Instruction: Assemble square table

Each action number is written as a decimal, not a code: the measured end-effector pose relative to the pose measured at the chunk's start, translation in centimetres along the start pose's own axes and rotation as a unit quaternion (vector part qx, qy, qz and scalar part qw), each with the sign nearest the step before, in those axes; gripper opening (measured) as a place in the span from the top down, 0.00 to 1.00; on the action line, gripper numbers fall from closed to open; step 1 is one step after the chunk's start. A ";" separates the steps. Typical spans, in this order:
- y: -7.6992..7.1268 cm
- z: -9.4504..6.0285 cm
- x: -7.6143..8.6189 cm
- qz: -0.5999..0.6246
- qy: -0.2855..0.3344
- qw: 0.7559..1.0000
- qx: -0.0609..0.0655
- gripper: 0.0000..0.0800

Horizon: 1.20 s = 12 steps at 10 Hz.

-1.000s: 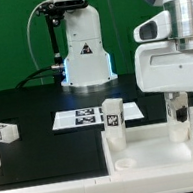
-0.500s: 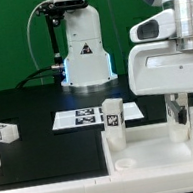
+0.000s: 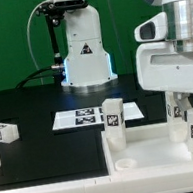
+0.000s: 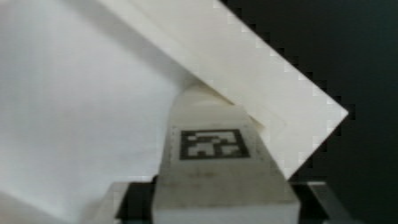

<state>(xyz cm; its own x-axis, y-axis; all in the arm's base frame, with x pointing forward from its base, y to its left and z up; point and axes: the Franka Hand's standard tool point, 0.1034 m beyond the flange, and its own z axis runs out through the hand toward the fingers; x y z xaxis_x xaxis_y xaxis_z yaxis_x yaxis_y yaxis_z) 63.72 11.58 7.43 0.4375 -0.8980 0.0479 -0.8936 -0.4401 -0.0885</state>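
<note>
While between tool (image 4: 217, 200) fingers, leg (image 4: 217, 150)

My arm (image 3: 178, 46) wears a smooth white plastic shell with a soft sheen. The top (image 3: 144, 156) looks like white moulded plastic, smooth and nearly matt, its rim catching a little light. The leg (image 4: 217, 165) between my fingers is the same white plastic, matt and slightly grainy up close, with a flat black-and-white printed tag stuck on its face. The other legs (image 3: 113, 119) show the same plastic and paper-like tags. The table (image 3: 35, 104) is covered in a black, matt surface, with only a faint sheen. The marker board (image 3: 88, 116) is thin, flat, white and dull, like card. The backdrop (image 3: 4, 38) is plain matt green.
</note>
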 end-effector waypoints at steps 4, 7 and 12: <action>-0.2 0.1 -0.1 0.272 -0.034 0.962 0.015 0.64; -0.1 0.2 -0.1 0.220 -0.028 0.975 0.014 0.64; -0.2 0.1 -0.2 -0.079 -0.012 0.997 0.013 0.20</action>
<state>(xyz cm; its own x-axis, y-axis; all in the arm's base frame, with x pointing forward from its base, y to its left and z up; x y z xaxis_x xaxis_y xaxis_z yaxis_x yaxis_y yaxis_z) 63.80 11.85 7.35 0.5748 -0.8173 0.0399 -0.8108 -0.5754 -0.1072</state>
